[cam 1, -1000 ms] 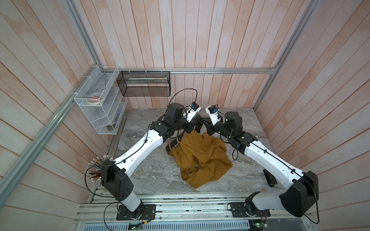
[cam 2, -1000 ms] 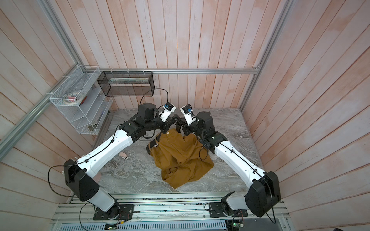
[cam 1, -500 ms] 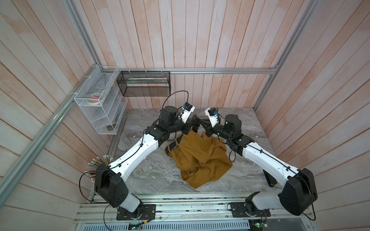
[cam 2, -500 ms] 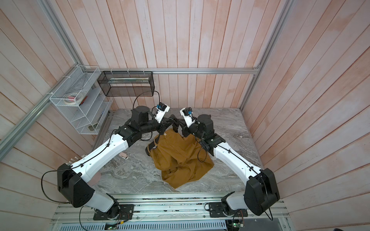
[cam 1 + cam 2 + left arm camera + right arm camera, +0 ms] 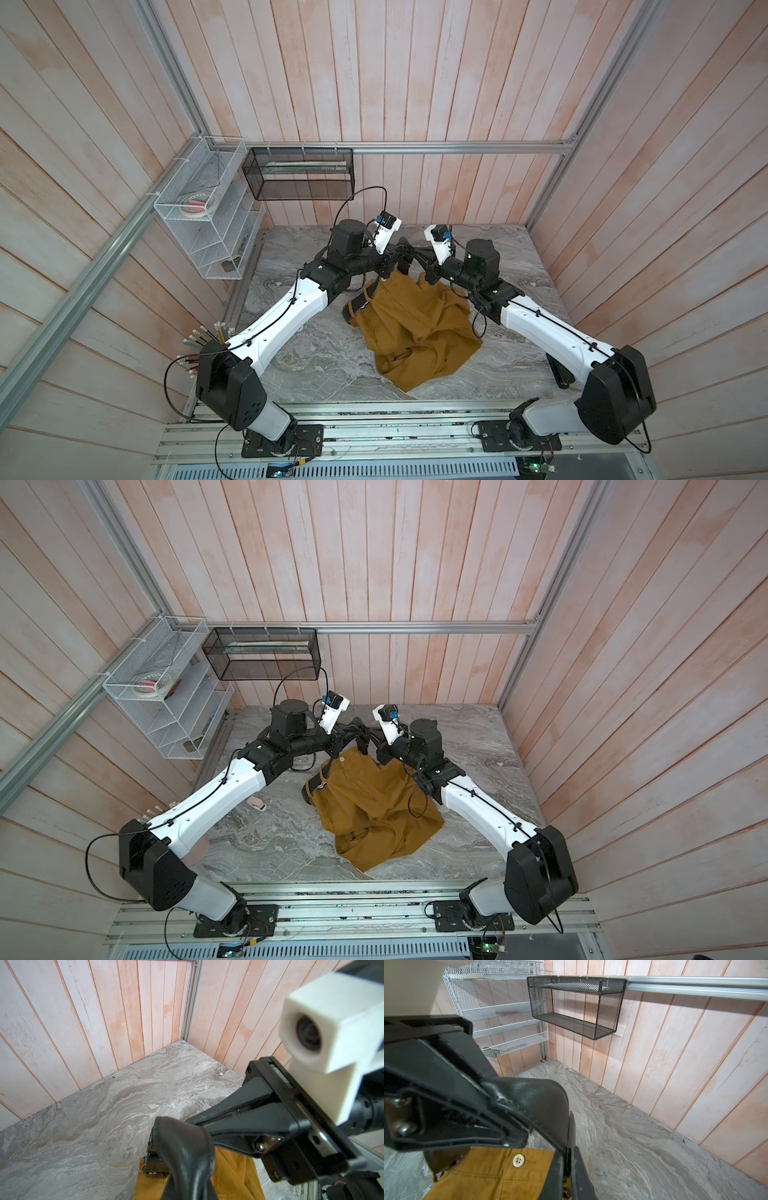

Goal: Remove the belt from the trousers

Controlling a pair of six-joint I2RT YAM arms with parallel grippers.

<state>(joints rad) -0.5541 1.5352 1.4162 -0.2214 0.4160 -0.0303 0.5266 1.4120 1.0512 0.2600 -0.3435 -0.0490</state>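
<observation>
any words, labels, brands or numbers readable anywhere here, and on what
None can be read anywhere.
The pale four-hole button on the mustard-brown fabric trousers shows no lettering.
Any print on the small green circuit board in a top view is too small to read.

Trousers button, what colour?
The button is pale cream with four holes. The right wrist view shows it best.

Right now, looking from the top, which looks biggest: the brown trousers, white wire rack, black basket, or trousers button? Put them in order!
In a top view:
1. trousers and white wire rack, about alike; the rack hangs higher, nearer the camera, so I won't rank them
2. black basket
3. button
</observation>
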